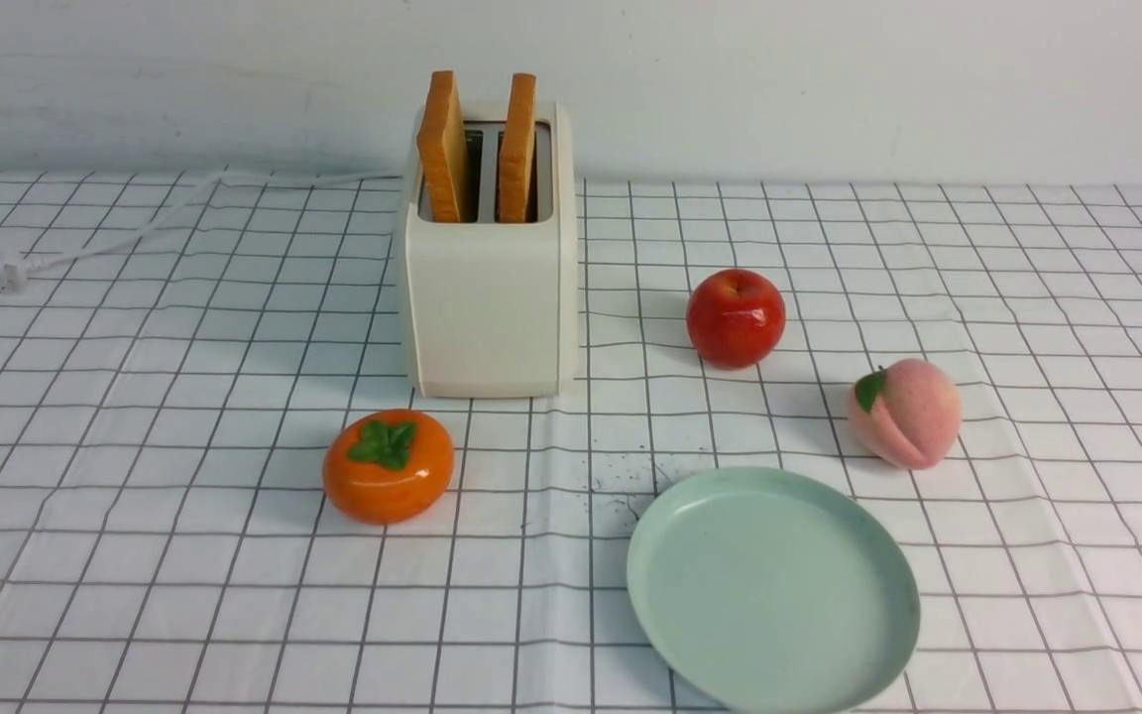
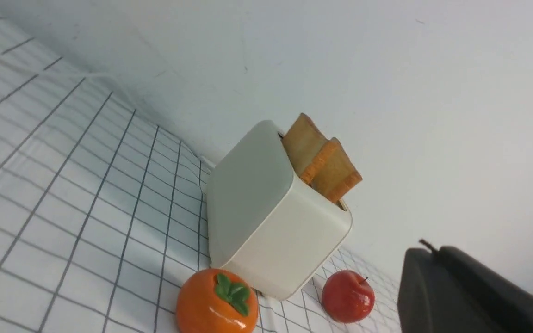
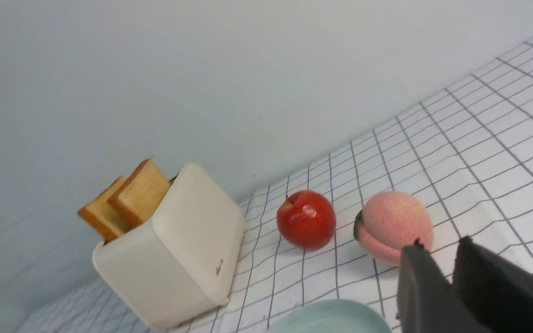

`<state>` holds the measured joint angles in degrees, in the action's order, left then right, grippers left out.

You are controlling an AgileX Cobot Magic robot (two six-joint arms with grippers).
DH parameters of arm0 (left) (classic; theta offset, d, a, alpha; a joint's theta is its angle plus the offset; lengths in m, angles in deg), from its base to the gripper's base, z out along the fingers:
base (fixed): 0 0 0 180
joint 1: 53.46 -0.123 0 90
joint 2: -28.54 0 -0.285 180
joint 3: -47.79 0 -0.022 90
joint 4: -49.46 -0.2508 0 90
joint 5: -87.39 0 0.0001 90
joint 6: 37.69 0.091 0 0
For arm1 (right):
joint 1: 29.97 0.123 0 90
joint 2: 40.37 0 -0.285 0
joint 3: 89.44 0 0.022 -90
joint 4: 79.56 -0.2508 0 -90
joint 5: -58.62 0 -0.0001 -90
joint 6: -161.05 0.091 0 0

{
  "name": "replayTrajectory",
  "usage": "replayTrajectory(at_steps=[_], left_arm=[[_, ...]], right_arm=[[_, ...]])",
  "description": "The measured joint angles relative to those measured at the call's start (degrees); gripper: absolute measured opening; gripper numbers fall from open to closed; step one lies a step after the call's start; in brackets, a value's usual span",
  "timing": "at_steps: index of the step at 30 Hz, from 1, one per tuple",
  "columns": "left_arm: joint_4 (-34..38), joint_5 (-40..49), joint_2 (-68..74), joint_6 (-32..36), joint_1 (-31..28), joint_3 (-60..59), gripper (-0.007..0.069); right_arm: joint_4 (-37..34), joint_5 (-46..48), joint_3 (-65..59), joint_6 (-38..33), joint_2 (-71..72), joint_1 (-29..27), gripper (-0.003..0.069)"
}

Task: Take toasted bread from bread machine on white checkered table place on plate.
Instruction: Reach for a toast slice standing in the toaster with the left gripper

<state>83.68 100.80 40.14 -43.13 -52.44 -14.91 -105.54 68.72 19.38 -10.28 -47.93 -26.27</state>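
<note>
Left gripper (image 2: 435, 252) pressed together, empty; right gripper (image 3: 442, 249) a slit apart, empty. Two golden-tan square toast slices (image 1: 444, 149) stand in the boxy cream-white toaster (image 1: 488, 297) — 11 o'clock from the round mint-green plate (image 1: 774, 590). Best: spread wide, pinch one slice's broad faces — lift straight.

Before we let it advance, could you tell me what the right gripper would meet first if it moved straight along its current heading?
Can't say for sure: in the right wrist view the peach lies ahead of the right gripper. Depth is unclear, so the gripper might pass above it.
</note>
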Motion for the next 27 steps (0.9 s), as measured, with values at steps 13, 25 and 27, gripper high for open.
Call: replayTrajectory(at_steps=[13,25,27], left_arm=[[0.84,21.6,41.4,15.01,0.24,29.97,-0.0013],[-12.66,22.42,70.55,11.01,17.34,57.03,-0.0013],[-15.19,22.42,73.43,8.78,17.51,59.47,-0.001]], right_arm=[[2.66,22.65,17.15,-12.58,-5.92,2.33,-0.0008],[2.66,33.53,29.95,-16.47,-8.58,2.33,0.0],[2.29,35.09,31.39,-17.49,-9.11,2.33,0.0]])
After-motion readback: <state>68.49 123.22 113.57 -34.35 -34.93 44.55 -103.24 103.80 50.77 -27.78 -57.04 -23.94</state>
